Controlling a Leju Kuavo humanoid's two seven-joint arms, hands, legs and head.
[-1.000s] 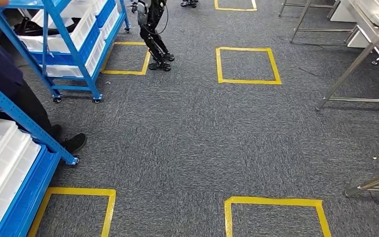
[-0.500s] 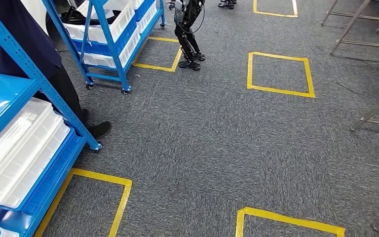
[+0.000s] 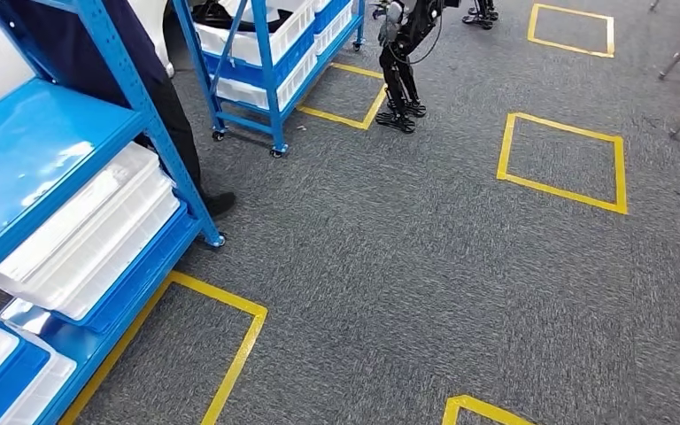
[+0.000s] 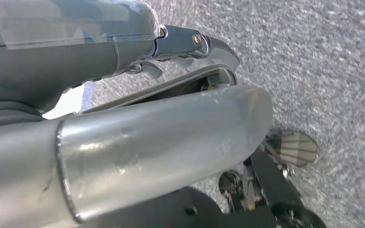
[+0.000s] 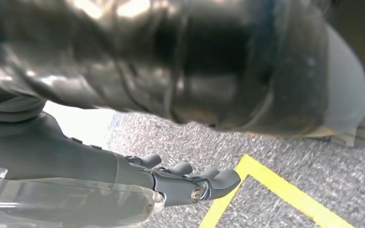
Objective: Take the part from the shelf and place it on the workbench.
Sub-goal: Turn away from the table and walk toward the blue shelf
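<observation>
The right hand [image 5: 180, 183] hung over grey carpet [image 5: 275, 142], its fingers [image 5: 218, 178] stretched out and slightly apart, holding nothing; yellow tape [image 5: 285, 190] lay on the floor just past the fingertips. The left hand [image 4: 171, 45] also hung low beside the robot's body, its fingers [image 4: 214, 47] extended with nothing in them, carpet beyond them.

From the head, a blue shelf [image 3: 62, 159] stood at the left, carrying white trays [image 3: 97, 239] on its lower level. Whether a part lay in them could not be told. A person [image 3: 155, 88] in dark clothes stood just behind the shelf. Farther off stood a second shelf [image 3: 266, 62] and another robot [image 3: 403, 62]. Taped squares [image 3: 562, 164] marked the floor.
</observation>
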